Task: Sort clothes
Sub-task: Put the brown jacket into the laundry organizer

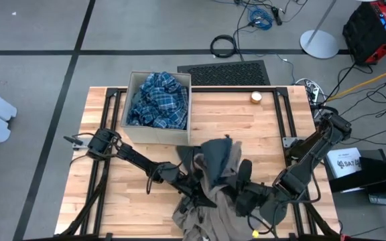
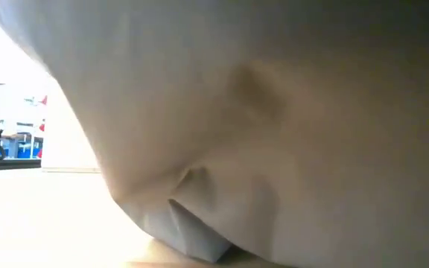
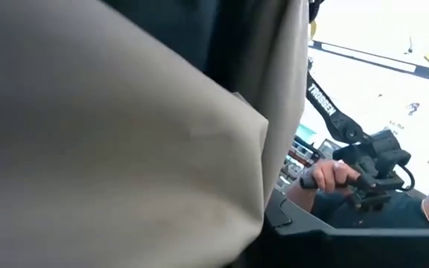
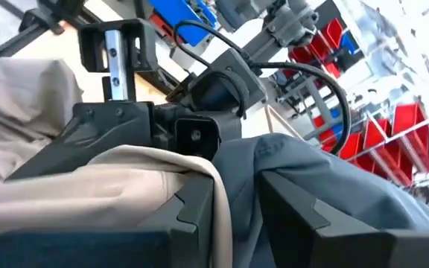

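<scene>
High view: plaid shirt crumpled in cardboard box; taupe piece and grey-blue piece heaped at the table's near edge, long axis front-to-back, under left gripper, clenched. Low view: taupe cloth fills the frame. Right wrist view: right gripper grasps grey-blue fabric.
</scene>
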You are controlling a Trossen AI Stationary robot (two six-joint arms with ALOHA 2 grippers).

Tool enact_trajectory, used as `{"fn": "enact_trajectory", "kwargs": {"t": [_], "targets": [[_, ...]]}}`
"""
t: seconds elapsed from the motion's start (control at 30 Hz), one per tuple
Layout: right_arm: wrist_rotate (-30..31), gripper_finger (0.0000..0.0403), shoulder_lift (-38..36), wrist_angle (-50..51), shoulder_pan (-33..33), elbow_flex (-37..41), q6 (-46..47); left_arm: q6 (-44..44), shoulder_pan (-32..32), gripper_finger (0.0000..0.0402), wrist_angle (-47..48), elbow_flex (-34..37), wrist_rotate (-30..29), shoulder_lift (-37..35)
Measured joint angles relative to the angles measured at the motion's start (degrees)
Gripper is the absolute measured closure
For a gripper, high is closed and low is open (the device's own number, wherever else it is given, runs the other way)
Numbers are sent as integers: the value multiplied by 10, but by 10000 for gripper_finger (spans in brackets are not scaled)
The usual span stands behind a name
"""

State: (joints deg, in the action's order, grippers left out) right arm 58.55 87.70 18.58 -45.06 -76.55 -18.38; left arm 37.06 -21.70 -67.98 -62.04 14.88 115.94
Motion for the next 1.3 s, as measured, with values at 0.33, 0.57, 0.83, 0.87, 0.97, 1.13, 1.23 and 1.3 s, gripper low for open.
{"fn": "enact_trajectory", "kwargs": {"t": [0.33, 0.57, 0.83, 0.87, 0.97, 1.13, 1.23, 1.3], "targets": [[-53, 312, 0, 24, -1, 0, 178, -1, 17, 396, -26, -2, -10, 0], [-168, 330, 18, 17, 15, 0, 268, 15, 44, 396, -41, -2, -40, -2], [-149, 395, 19, 50, 14, 0, 262, 6, 42, 342, -22, -3, 7, -3], [-146, 397, 17, 52, 14, 0, 255, -4, 40, 331, -16, -3, 19, -3], [-139, 401, 10, 59, 15, 0, 248, -14, 34, 295, 7, -4, 65, -5], [-138, 402, 7, 73, 15, 0, 262, -30, 30, 245, 13, -4, 88, -5], [-139, 402, 7, 73, 16, 0, 286, -60, 31, 226, -1, -4, 77, -5], [-142, 403, 8, 72, 16, 0, 297, -74, 33, 219, -15, -5, 58, -5]]}}
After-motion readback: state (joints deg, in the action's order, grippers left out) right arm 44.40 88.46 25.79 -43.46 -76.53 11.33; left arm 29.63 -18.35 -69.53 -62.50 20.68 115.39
